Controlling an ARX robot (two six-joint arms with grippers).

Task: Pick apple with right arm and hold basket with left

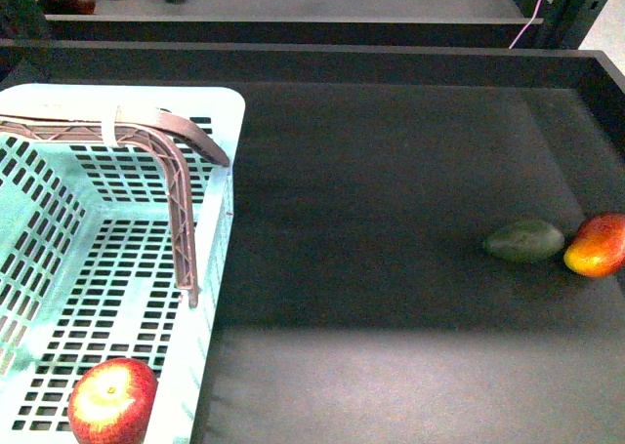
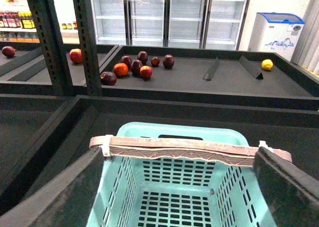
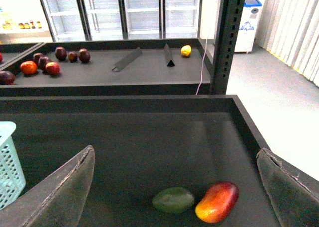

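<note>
The red apple [image 1: 112, 401] with a yellow patch round its stem lies on the floor of the pale mint-blue basket [image 1: 217, 107], at its near corner, at the left of the front view. The basket's brown-grey handle [image 1: 176, 185] stands up across it. My left gripper [image 2: 182, 187] is open above the basket [image 2: 174, 134], its fingers [image 2: 60, 197] on either side of the handle [image 2: 189, 152]; the apple does not show there. My right gripper [image 3: 174, 187] is open above the dark shelf, with no apple between its fingers [image 3: 60, 192]. Neither gripper shows in the front view.
A dark green avocado [image 1: 525, 240] and a red-orange mango [image 1: 596, 245] lie side by side at the shelf's right edge; they also show in the right wrist view, avocado [image 3: 173, 199], mango [image 3: 217, 202]. A raised shelf rim [image 1: 312, 63] runs behind. Other fruit [image 2: 134, 67] lies on the far shelf.
</note>
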